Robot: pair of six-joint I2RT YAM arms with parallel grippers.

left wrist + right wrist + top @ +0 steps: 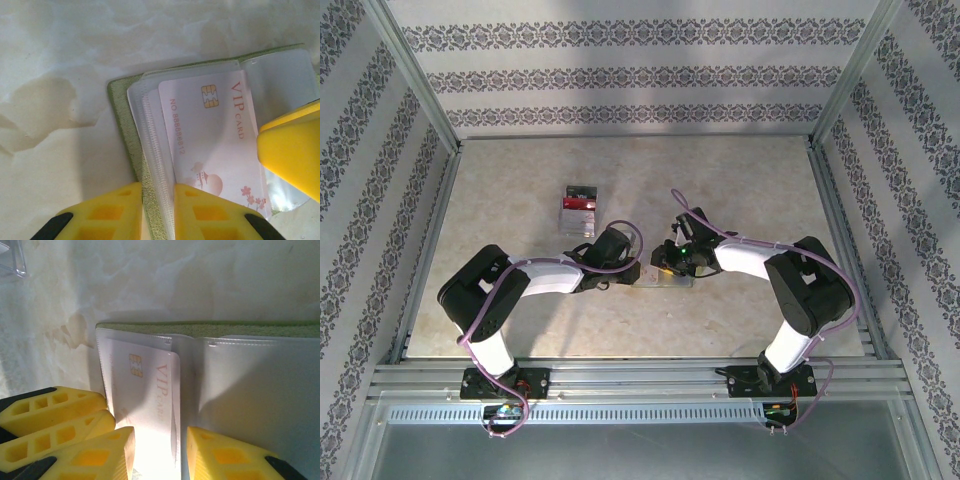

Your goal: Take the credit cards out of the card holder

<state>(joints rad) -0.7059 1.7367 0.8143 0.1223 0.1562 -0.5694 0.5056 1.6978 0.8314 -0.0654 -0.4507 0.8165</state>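
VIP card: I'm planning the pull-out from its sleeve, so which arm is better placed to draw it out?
Right. The right gripper straddles the VIP card at its near end, while the left gripper grips the card holder at its edge, likely bracing it.

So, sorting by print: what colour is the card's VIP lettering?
Red, on the pale pink card; clearest in the left wrist view.

open card holder [119,107], pink card [215,135] inside
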